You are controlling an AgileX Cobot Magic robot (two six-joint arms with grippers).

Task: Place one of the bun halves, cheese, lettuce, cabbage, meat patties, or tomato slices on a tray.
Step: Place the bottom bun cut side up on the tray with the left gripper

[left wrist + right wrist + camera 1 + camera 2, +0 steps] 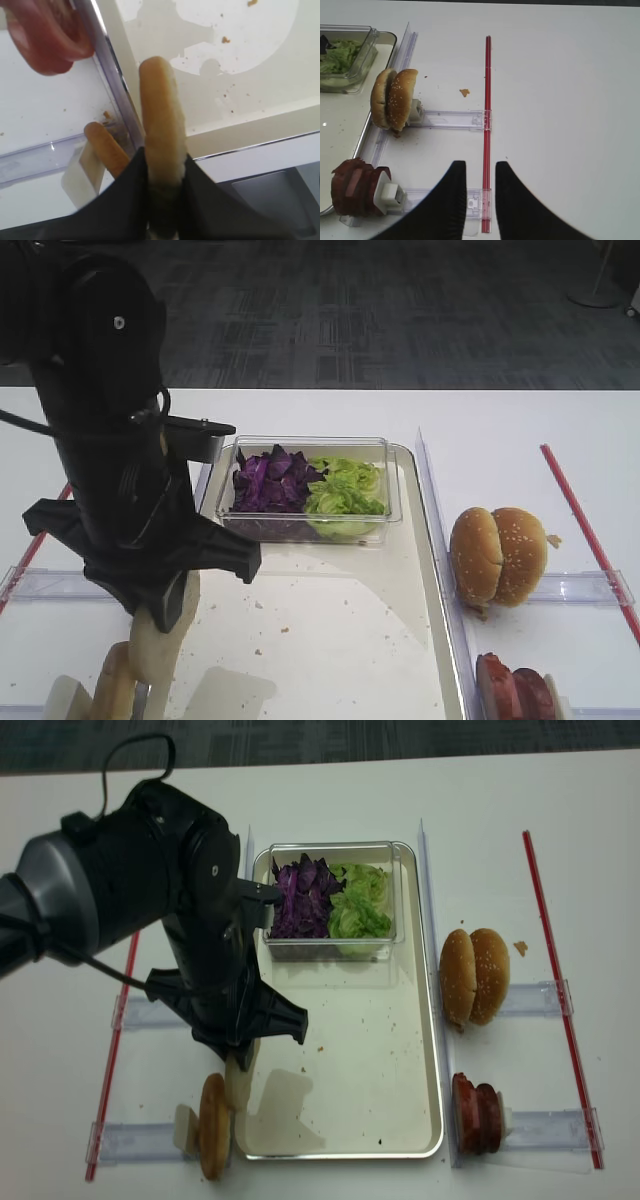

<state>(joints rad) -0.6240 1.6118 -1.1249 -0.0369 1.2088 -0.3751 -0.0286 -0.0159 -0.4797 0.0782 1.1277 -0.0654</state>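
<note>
On white table (330,790), crumb-speckled tray (375,1050), dark carpet (400,310)

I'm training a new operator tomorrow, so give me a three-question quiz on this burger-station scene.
1. True or false: the left gripper is shut on a bun half.
2. Which fills the left side of the clear box? A) lettuce B) purple cabbage C) tomato slices
3. Fill in: the sesame buns stand on edge to the ____ of the tray in the overhead view.

Key:
1. True; the jaws pinch the bun half edge-on above the tray's near left rim.
2. B; the cabbage sits left and the lettuce right.
3. Right.
</note>
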